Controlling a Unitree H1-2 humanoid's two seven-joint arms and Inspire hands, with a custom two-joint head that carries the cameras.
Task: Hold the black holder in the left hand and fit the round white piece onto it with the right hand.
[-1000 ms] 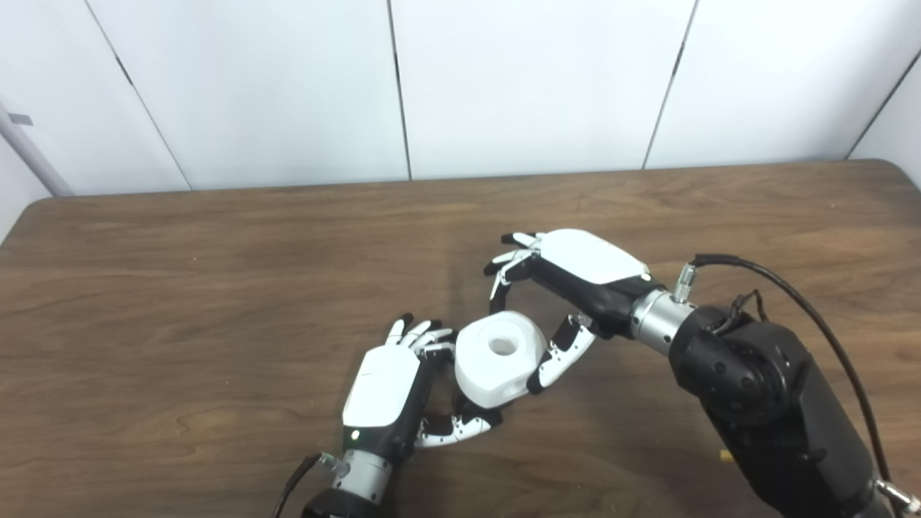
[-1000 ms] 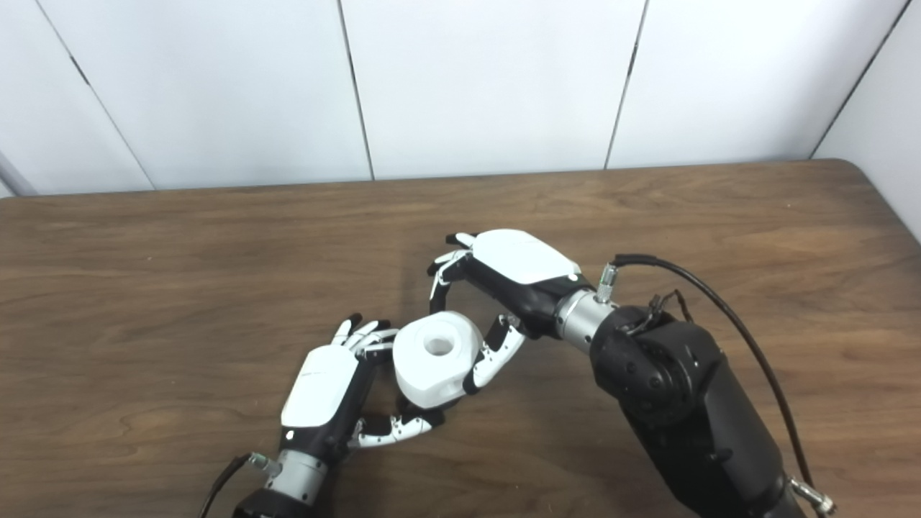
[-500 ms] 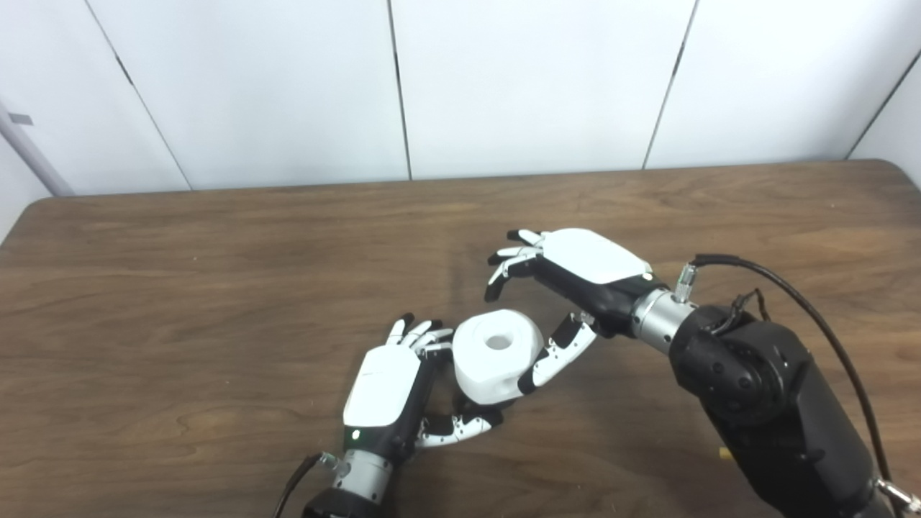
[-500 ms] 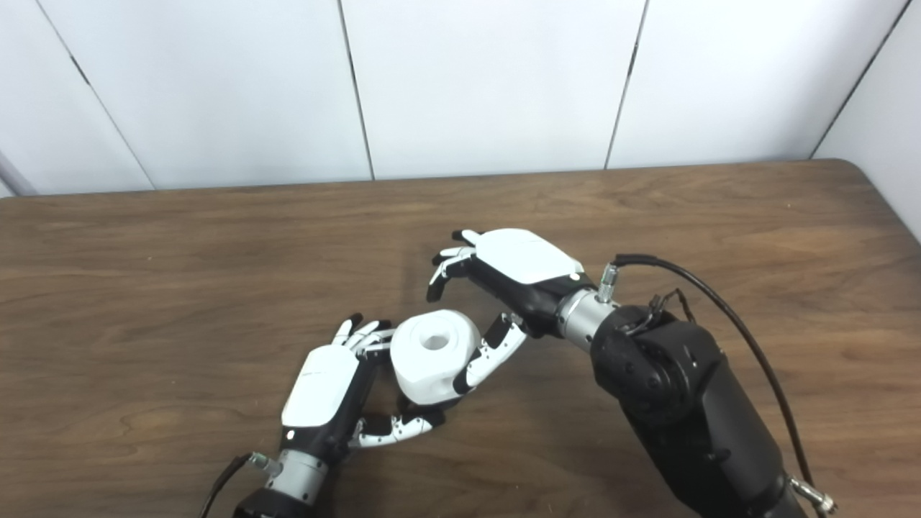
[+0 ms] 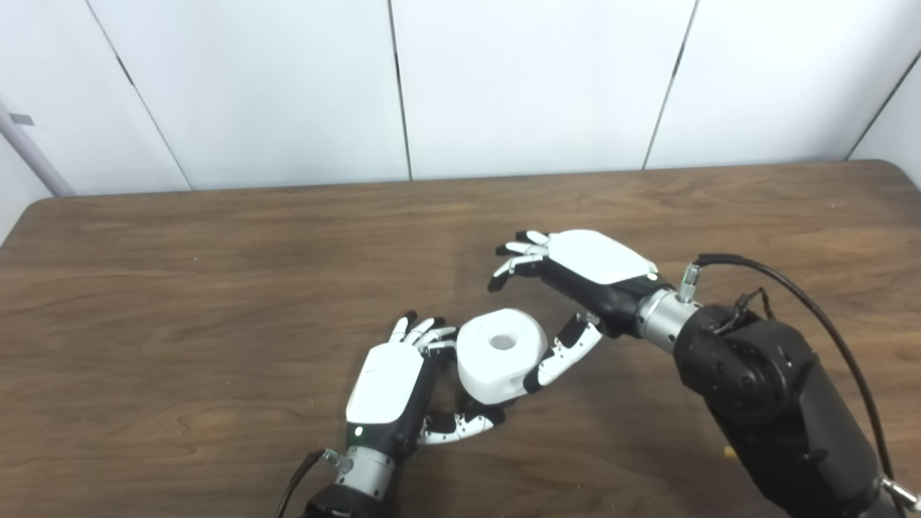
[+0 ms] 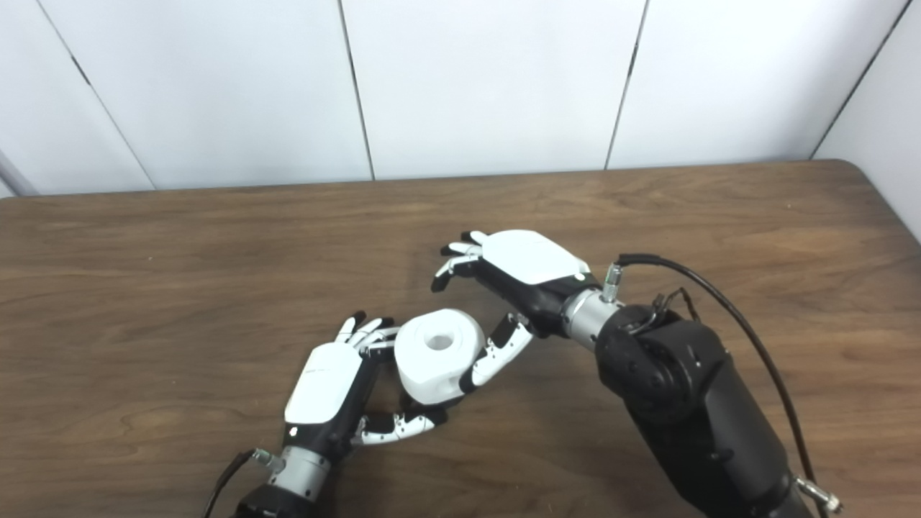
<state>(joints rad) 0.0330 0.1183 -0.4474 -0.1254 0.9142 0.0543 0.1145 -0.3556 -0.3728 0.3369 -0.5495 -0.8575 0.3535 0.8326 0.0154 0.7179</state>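
The round white piece (image 5: 501,354), with a hole in its top, sits over my left hand's fingers near the table's front middle. My left hand (image 5: 388,388) is curled around what is under the piece. Only a dark bit of the black holder (image 5: 475,411) shows below the piece; the rest is hidden. My right hand (image 5: 583,270) is open. Its fingers (image 5: 512,262) hang above and behind the piece, clear of it. Its thumb (image 5: 557,356) lies against the piece's right side. The same scene shows in the right eye view, with the white piece (image 6: 439,355) in the middle.
The brown wooden table (image 5: 216,288) ends at white wall panels behind. A black cable (image 5: 806,302) loops off my right forearm. A small yellowish speck (image 5: 728,453) lies on the table by the right arm.
My right hand's fingers have lifted away from the back of the white piece and spread open, moving slightly right. The piece still sits over my left hand.
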